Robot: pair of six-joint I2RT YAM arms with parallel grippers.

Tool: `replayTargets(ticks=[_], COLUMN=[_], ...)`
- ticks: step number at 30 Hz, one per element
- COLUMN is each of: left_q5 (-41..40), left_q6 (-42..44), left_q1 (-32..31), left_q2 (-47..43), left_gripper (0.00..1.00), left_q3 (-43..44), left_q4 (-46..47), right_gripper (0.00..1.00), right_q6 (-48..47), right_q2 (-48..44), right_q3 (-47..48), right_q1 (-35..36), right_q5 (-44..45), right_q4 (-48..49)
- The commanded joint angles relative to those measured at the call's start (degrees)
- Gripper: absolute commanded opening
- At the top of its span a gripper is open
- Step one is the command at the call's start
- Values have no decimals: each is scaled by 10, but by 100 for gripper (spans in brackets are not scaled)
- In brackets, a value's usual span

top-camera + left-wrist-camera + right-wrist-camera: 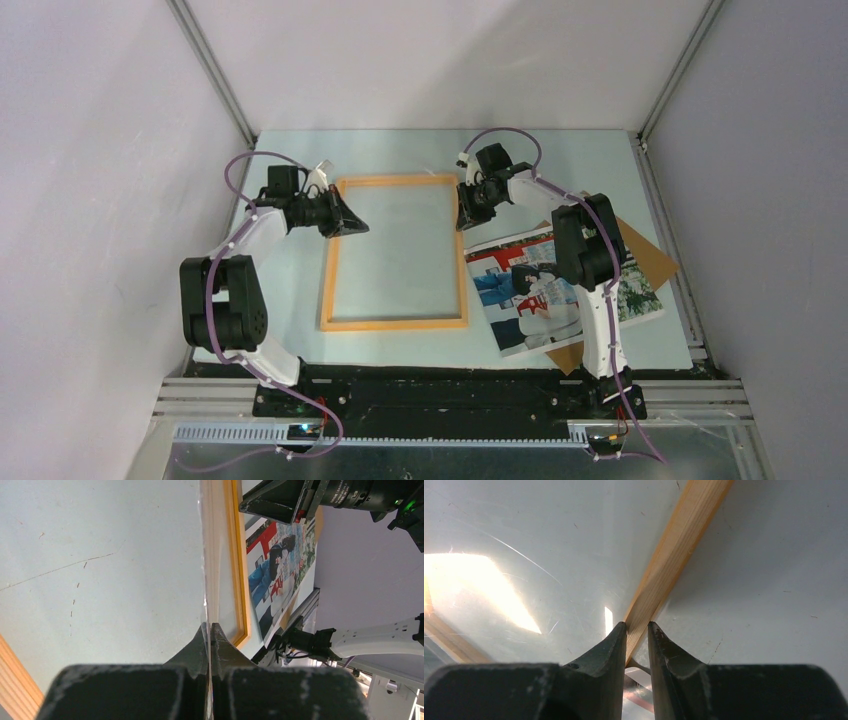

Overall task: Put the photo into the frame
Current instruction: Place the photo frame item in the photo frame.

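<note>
Top external: photo [512, 312] beside frame [395, 323]

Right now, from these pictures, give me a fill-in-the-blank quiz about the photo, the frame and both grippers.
1. In the top view, the photo lies to the ___ of the frame.
2. Under the photo sits a ___ backing board.
3. The right gripper has its fingers on either side of a wooden bar of the ___.
4. The left gripper has its jaws ___.

Missing words: right; brown; frame; shut.
</note>
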Motion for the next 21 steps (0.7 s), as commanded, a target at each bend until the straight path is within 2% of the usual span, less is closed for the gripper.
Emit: replayTargets(ticks=[1, 10, 21], left_q5=[38, 31, 15], left_q6=[-12, -14, 24], left_q1=[-12, -11, -32], left_q2=[-6, 10, 21], left_gripper=[0, 0, 0], left_q3=[-2, 1, 0], left_q4=[-8, -16, -36], right_gripper=[26, 26, 26], right_q6=[-8, -15, -21], right_q2=[-2, -3, 0], right_q3=[1, -1, 6], right_q1=[15, 15, 17], right_q5=[1, 20, 25], right_q4=[8, 7, 3])
